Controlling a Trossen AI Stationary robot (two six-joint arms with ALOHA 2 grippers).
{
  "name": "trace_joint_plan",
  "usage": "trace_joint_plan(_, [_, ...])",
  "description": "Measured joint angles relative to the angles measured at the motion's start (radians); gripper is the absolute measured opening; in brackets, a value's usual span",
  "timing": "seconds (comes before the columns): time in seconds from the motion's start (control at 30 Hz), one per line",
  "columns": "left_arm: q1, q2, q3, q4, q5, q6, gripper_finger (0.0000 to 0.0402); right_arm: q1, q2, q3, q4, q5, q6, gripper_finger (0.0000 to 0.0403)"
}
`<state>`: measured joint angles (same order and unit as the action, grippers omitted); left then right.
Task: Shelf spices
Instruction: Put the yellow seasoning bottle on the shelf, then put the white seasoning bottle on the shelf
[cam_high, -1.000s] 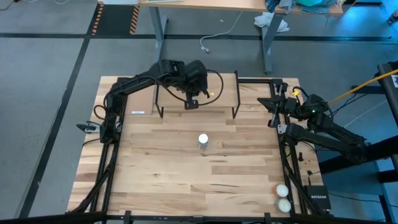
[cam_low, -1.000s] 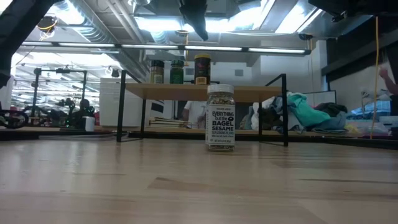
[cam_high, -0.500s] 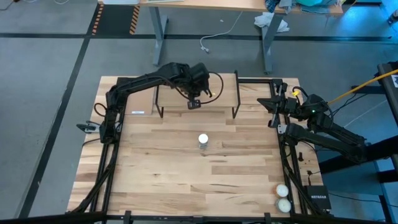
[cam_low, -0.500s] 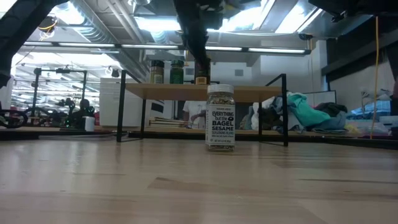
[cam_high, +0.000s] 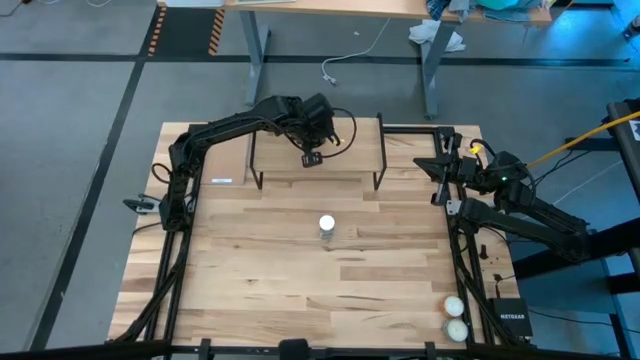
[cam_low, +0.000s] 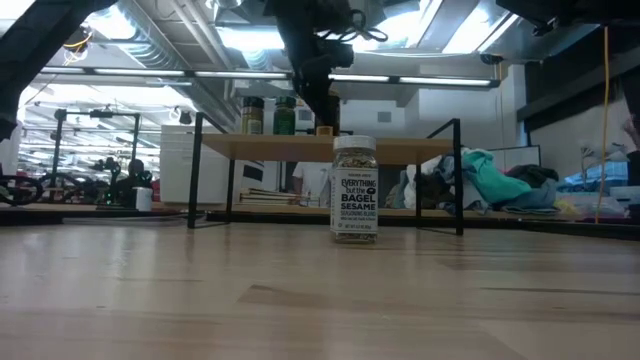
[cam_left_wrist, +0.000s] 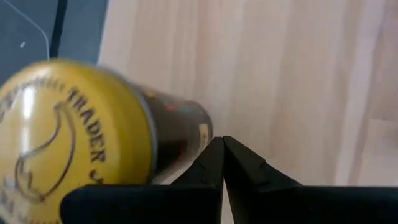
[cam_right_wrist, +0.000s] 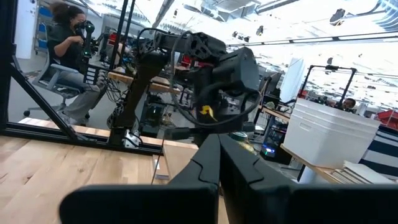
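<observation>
1. Spanning the far middle of the table (cam_high: 300, 290), the shelf (cam_low: 400, 148) stands on thin black legs; it is the reference for every position below.
2. The left arm reaches over the shelf from its left end. The left gripper (cam_high: 311, 157) hangs above the shelf board near its middle, fingertips pressed together with nothing between them in the left wrist view (cam_left_wrist: 222, 144).
3. The right arm is folded at the table edge, well to the right of the shelf. The right gripper (cam_high: 441, 165) points toward the shelf, its fingers (cam_right_wrist: 217, 155) closed against each other and empty.
4. The white-lidded jar (cam_low: 354, 188) stands upright on the table in front of the shelf, slightly right of its middle and apart from its legs.
5. The yellow-lidded jar (cam_left_wrist: 68, 134) stands on the shelf board just beside the left gripper's fingertips, not clasped.
6. The green-lidded jar (cam_low: 284, 115) and the black-lidded jar (cam_low: 252, 116) stand upright on the shelf, left of the yellow-lidded jar.
</observation>
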<state>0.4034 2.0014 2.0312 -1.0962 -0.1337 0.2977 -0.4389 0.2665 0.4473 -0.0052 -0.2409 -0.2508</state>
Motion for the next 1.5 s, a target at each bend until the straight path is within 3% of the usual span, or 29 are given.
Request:
trace_joint_plan(1.1, [0.05,0.006,0.0,0.123,0.006,0.075,0.0,0.0,0.0,0.0,-0.004,0.0,-0.012,0.0005])
trace_joint_plan(1.5, [-0.043,0.002,0.0,0.119,-0.004,0.099,0.0,0.0,0.0,0.0,-0.004,0.0,-0.013,0.0005])
